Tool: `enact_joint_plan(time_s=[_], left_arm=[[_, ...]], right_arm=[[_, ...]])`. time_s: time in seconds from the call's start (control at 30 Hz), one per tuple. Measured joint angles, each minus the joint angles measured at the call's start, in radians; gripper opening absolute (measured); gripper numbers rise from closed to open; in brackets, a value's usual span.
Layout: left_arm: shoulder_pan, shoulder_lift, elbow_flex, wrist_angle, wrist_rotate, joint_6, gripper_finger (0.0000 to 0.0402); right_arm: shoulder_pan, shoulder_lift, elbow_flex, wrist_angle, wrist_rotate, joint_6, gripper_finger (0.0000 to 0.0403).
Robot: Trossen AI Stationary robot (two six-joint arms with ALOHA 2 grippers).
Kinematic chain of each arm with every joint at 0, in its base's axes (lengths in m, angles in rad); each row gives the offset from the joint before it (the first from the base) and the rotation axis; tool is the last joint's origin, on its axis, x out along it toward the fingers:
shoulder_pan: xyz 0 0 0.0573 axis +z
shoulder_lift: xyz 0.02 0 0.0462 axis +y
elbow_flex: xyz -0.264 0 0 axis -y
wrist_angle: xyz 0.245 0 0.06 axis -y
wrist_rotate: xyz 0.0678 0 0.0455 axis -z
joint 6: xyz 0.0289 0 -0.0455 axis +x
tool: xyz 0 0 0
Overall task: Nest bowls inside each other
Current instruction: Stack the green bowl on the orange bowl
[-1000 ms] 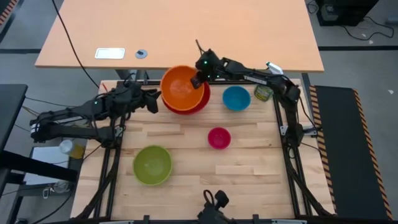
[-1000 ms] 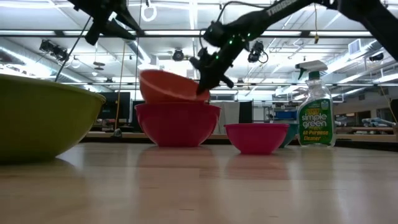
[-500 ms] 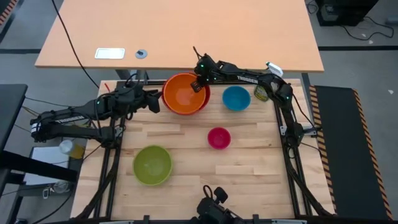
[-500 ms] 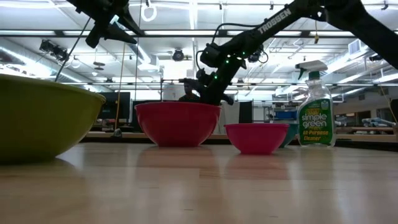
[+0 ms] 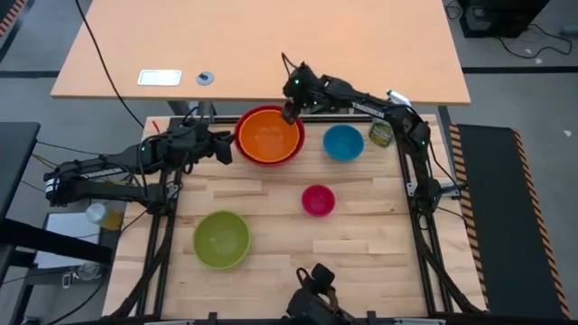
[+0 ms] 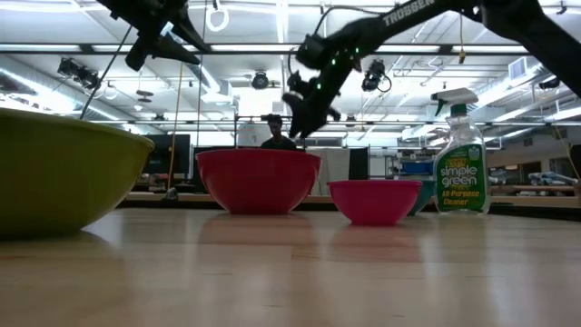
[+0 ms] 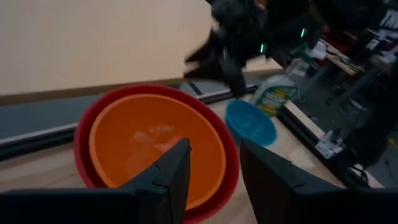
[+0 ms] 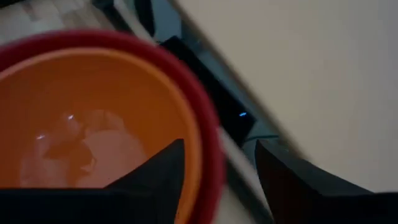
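Note:
The orange bowl (image 5: 267, 136) sits nested inside the red bowl (image 5: 240, 150) at the table's far middle; in the low view only the red bowl (image 6: 259, 180) shows. My right gripper (image 5: 289, 112) hangs open just above the pair's far right rim (image 8: 200, 106), touching nothing. My left gripper (image 5: 225, 146) waits open in the air at the red bowl's left side. The blue bowl (image 5: 343, 142), pink bowl (image 5: 318, 199) and green bowl (image 5: 221, 238) stand apart on their bases.
A spray bottle (image 5: 382, 134) stands at the far right, beside the blue bowl. A second, pale table (image 5: 271, 45) lies beyond the far edge. A person (image 6: 275, 132) shows in the room behind. Bare wood lies between the pink and green bowls.
My right gripper, which held the orange bowl tilted over the red bowl, lowered it in, let go and rose a little above the rim. The orange bowl has dropped level into the red bowl and no longer shows above its rim in the low view.

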Motion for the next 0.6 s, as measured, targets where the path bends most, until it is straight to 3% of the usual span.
enact_joint_plan(time_s=[0.13, 0.33, 0.4, 0.47, 0.6], left_arm=[[0.007, 0.000, 0.000, -0.034, 0.139, 0.001, 0.0142], [-0.003, 0.039, 0.000, -0.273, 0.448, 0.020, 0.0142], [-0.026, 0.058, 0.000, -0.373, 0.536, 0.037, 0.0142], [-0.066, 0.080, 0.000, -0.460, 0.582, 0.053, 0.0142], [-0.155, 0.129, 0.000, -0.561, 0.579, 0.141, 0.0150]], right_arm=[[0.002, -0.001, 0.147, -0.147, -0.015, -0.018, 0.0218], [0.026, -0.004, 0.286, -0.358, -0.258, 0.004, 0.0214], [0.045, -0.008, 0.307, -0.431, -0.285, 0.004, 0.0210], [0.071, -0.013, 0.309, -0.495, -0.276, -0.004, 0.0207], [0.128, -0.027, 0.309, -0.579, -0.212, -0.031, 0.0201]])
